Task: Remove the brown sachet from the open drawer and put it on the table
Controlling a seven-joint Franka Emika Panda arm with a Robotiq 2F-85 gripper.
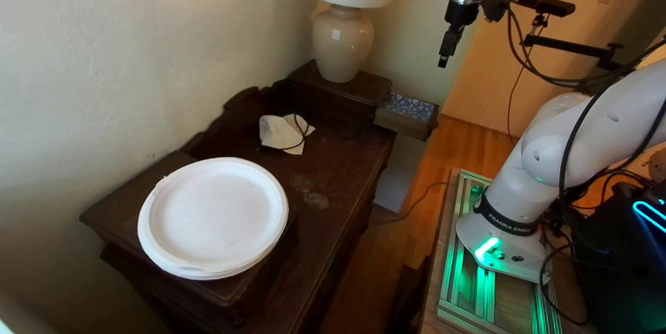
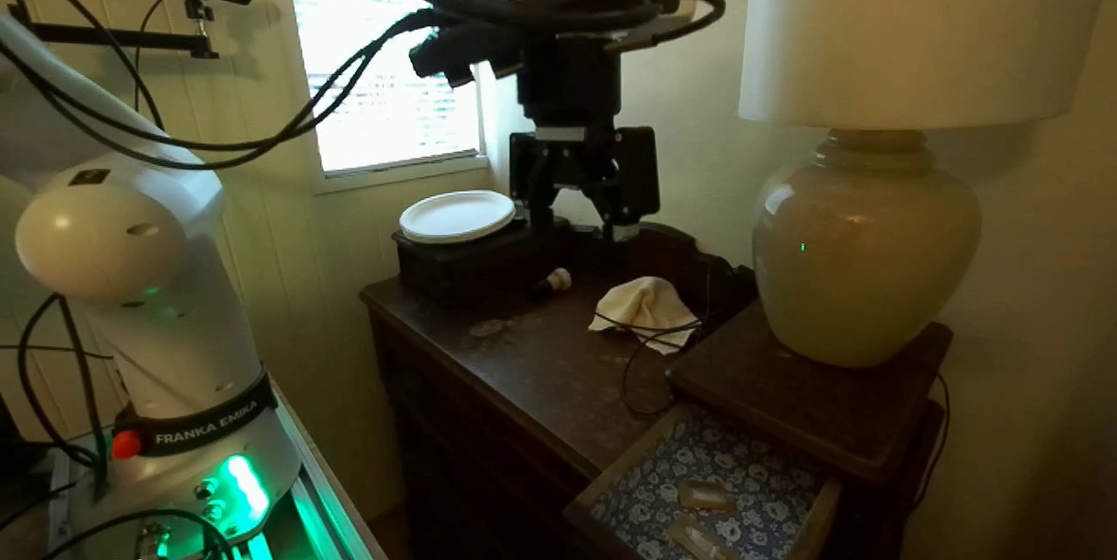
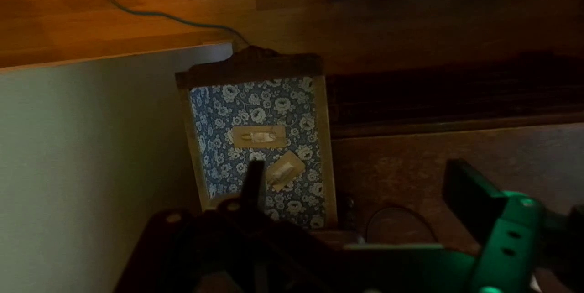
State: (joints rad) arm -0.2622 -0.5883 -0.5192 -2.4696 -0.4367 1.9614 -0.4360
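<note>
The drawer (image 1: 403,121) stands open beside the table (image 1: 338,172). Its blue floral lining shows in both exterior views, and its wooden rim (image 3: 325,147) shows in the wrist view. Two flat brown sachets lie apart inside: one sachet (image 3: 258,136) lies straight, the other sachet (image 3: 286,170) lies at an angle, partly behind a finger. In an exterior view the sachets (image 2: 707,495) lie on the lining of the drawer (image 2: 822,518). My gripper (image 2: 578,224) is open and empty, high above the table (image 2: 524,385) and drawer. Its fingers (image 3: 358,172) are wide apart in the wrist view.
A lamp (image 2: 864,255) stands on a raised ledge over the drawer. A crumpled white cloth (image 2: 646,311) with a black cable lies on the table. White plates (image 1: 213,214) sit on the raised far end. A small white-and-dark object (image 2: 554,281) lies near them.
</note>
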